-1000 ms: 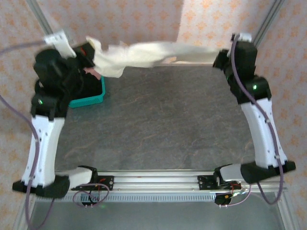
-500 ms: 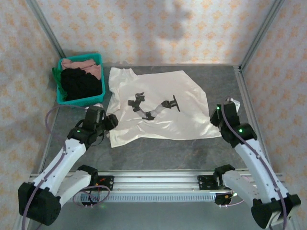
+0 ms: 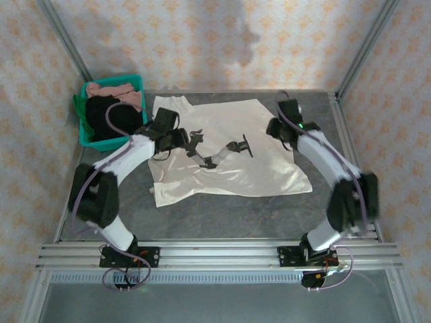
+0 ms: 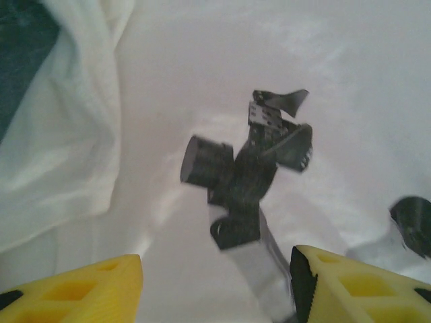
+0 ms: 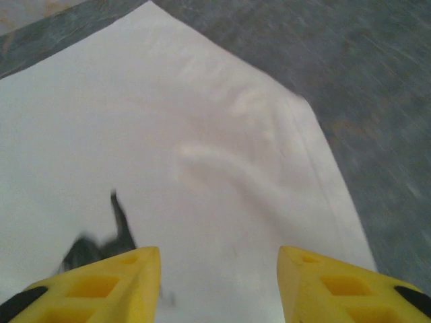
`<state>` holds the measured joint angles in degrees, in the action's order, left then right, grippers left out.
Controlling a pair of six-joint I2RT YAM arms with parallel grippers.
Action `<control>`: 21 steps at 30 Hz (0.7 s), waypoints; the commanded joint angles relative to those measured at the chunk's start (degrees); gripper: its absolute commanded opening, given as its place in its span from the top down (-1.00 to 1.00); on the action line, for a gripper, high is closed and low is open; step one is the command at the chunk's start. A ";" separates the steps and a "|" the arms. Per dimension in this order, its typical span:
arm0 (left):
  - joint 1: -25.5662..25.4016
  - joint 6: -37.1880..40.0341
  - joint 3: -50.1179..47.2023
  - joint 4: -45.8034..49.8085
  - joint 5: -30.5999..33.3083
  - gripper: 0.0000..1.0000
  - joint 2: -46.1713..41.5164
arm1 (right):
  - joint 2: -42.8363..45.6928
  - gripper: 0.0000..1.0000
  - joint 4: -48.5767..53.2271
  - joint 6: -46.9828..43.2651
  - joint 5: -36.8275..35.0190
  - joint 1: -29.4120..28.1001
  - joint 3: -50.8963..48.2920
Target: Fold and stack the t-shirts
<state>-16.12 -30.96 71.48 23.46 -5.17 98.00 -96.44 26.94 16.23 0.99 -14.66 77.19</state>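
Your large cream-white cloth t-shirt (image 3: 236, 178) lay spread on the grey bench (image 3: 222, 219). Your left end effector (image 4: 215, 286), over its black print (image 4: 246, 182), and your right end effector (image 5: 219, 279) both stood apart, empty.

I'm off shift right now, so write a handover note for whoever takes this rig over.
Left gripper: open, empty, over the cream shirt's left side.
Right gripper: open, empty, over its right side.
The cream shirt lies spread on the table, print up, unfolded.
In the bin: black shirt, pink shirt, green shirt, bunched.
Done: one shirt laid out. Left: fold it, then fold and stack the others.
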 commanded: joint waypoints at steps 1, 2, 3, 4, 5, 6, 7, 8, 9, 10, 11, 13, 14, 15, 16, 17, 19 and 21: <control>0.75 2.39 8.25 3.57 3.41 -0.21 7.37 | -14.78 0.02 3.42 -2.69 -3.18 2.23 13.87; 1.11 2.69 11.10 5.31 3.14 -0.21 10.10 | -19.88 0.00 5.31 -3.17 -3.06 3.22 19.15; 1.45 3.03 13.20 6.39 2.75 -0.21 12.92 | -24.45 0.00 7.08 -3.31 -3.22 4.21 24.53; 1.69 3.22 14.31 6.91 2.80 -0.21 14.41 | -27.78 -0.02 8.03 -3.75 -2.58 4.98 28.27; 2.00 3.44 15.09 7.59 2.78 -0.21 15.52 | -31.07 -0.03 8.47 -4.58 -0.59 6.06 31.99; 2.29 3.70 15.32 7.73 2.55 -0.21 16.16 | -34.17 -0.04 10.16 -4.73 1.44 6.98 35.76; 2.70 3.80 15.36 7.73 2.74 -0.22 16.68 | -37.31 -0.05 12.75 -5.18 4.35 7.92 40.27; 3.13 3.89 15.43 8.01 2.80 -0.22 17.24 | -40.20 -0.08 14.44 -6.05 7.08 8.56 43.76; 3.42 4.12 15.36 8.00 2.47 -0.22 17.61 | -42.16 -0.10 16.02 -6.43 7.32 8.84 46.19; 3.68 4.16 15.35 7.96 2.11 -0.22 18.04 | -44.28 -0.12 17.50 -7.19 7.40 8.94 48.70; 3.95 4.16 15.33 7.95 1.93 -0.22 18.27 | -46.06 -0.12 18.32 -8.38 8.71 9.02 50.50; 4.42 4.38 15.44 7.75 0.98 -0.22 18.59 | -48.50 -0.07 19.89 -8.70 11.48 9.03 53.23; 4.53 4.37 15.42 7.68 0.65 -0.22 18.57 | -49.26 0.02 20.39 -9.22 14.54 9.03 54.12; 4.68 4.45 15.36 7.59 0.49 -0.21 18.49 | -49.46 0.12 20.44 -9.38 16.72 9.03 54.29; 4.81 4.46 15.28 7.48 0.19 -0.21 18.46 | -49.19 0.30 20.58 -9.14 18.02 8.95 54.10; 4.96 4.61 15.28 7.39 -0.27 -0.21 18.46 | -48.32 0.50 20.17 -9.25 19.02 8.70 53.34; 5.37 4.90 15.17 7.47 -0.95 -0.20 18.46 | -45.26 0.73 18.75 -9.98 18.53 7.78 50.27; 5.70 5.16 14.93 7.47 -1.73 -0.19 18.45 | -41.47 0.90 17.33 -10.71 17.31 6.41 46.47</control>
<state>-11.07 -27.09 85.45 29.39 -5.67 116.57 -144.00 42.37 7.27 15.66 -5.41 126.85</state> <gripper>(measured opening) 0.595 0.063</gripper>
